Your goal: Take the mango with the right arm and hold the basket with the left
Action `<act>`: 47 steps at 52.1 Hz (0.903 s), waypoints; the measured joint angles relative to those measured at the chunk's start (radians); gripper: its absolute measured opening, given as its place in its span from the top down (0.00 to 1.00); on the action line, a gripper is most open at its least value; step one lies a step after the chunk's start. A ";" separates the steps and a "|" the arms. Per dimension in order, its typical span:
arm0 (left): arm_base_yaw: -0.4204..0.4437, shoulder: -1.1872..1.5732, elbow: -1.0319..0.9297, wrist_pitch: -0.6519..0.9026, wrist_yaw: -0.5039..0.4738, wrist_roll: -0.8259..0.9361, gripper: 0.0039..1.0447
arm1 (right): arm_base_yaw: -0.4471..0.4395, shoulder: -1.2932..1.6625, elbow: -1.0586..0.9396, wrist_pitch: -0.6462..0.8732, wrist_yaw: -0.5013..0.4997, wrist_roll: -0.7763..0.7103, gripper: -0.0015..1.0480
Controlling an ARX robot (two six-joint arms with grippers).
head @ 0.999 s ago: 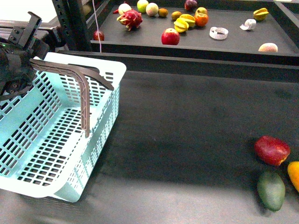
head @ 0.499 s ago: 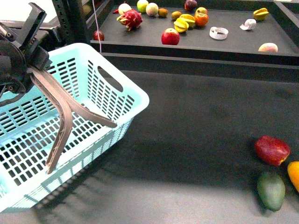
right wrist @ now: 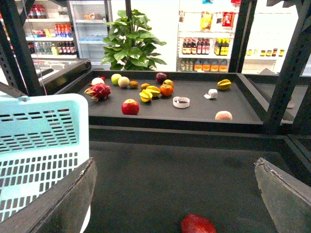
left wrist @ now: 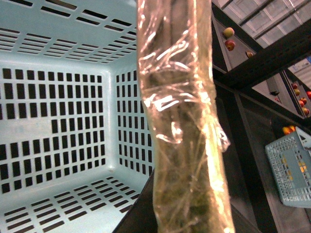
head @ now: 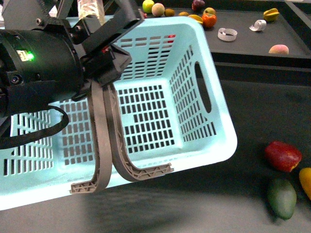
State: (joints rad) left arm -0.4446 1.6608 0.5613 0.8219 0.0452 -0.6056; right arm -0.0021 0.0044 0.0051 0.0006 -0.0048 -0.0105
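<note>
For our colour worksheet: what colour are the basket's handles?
The handles are light blue, clearest in the front view.

No legible text or numbers; labels on shelf bottles [right wrist: 197, 46] far beyond the right gripper [right wrist: 175, 194] too small.

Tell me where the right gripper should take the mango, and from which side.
Grip the mango across its middle, from above. It lies flat at the picture's right edge, partly cut off, its long side seeming to run away from the robot. The green fruit lies close on its left, so a side approach looks cramped; the right gripper is open.
</note>
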 joint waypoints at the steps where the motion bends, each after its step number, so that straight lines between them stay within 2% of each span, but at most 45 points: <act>1: -0.010 -0.001 0.000 0.000 -0.008 0.010 0.94 | 0.000 0.000 0.000 0.000 0.000 0.000 0.08; 17: -0.103 0.010 0.002 0.085 -0.053 0.081 0.95 | 0.000 0.000 0.000 0.000 0.000 0.000 0.08; 37: -0.150 0.011 0.010 0.137 -0.014 0.082 0.95 | 0.000 0.000 0.000 0.000 0.000 0.000 0.08; 47: -0.154 0.010 0.010 0.118 -0.035 0.103 0.95 | 0.000 0.000 0.000 0.000 0.000 0.000 0.08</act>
State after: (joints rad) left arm -0.5983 1.6711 0.5709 0.9401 0.0105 -0.5030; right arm -0.0021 0.0044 0.0051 0.0006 -0.0048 -0.0105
